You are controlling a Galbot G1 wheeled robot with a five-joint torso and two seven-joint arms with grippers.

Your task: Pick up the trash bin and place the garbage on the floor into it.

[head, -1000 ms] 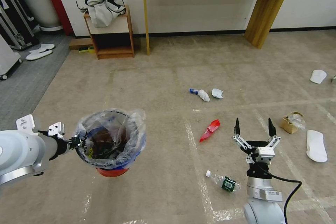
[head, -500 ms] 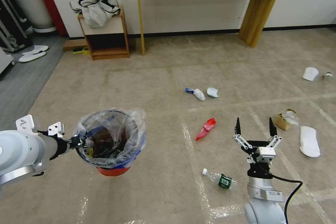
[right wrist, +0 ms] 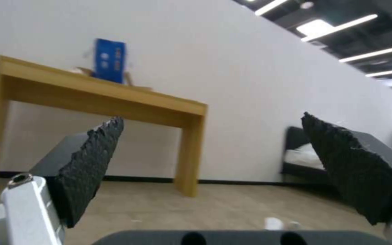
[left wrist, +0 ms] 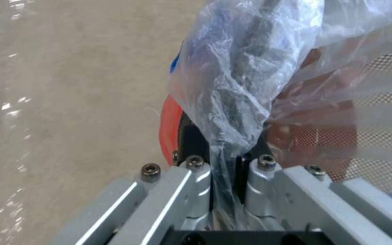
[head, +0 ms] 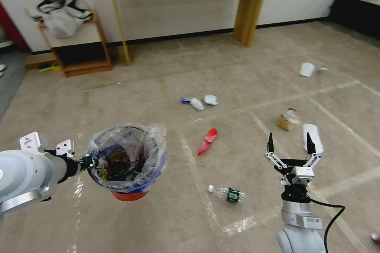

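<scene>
The trash bin [head: 130, 194], red with a blue band and a clear liner, hangs above the floor [head: 158, 221] at lower left. My left gripper [head: 89, 161] is shut on its rim and liner, and the fingers [left wrist: 196, 170] pinch the plastic. My right gripper [head: 289, 144] is held up at lower right, open and empty, with its pads [right wrist: 92, 160] wide apart. Garbage lies ahead: a red wrapper [head: 208, 141], a green-labelled bottle [head: 227, 194], two white crumpled papers [head: 196, 103], a brown paper bag [head: 285, 121] and a white slipper [head: 312, 136] behind the right gripper.
A wooden table [head: 247, 8] stands against the far wall. A low shelf [head: 79, 53] with bundled clothes is at the back left. A white cup [head: 306, 69] lies far right, and a dark bed [head: 358, 0] sits in the back right corner.
The whole picture has slid left, so the camera has turned right; the bed corner has come into view. Both arms keep their pose and the litter has not moved.
</scene>
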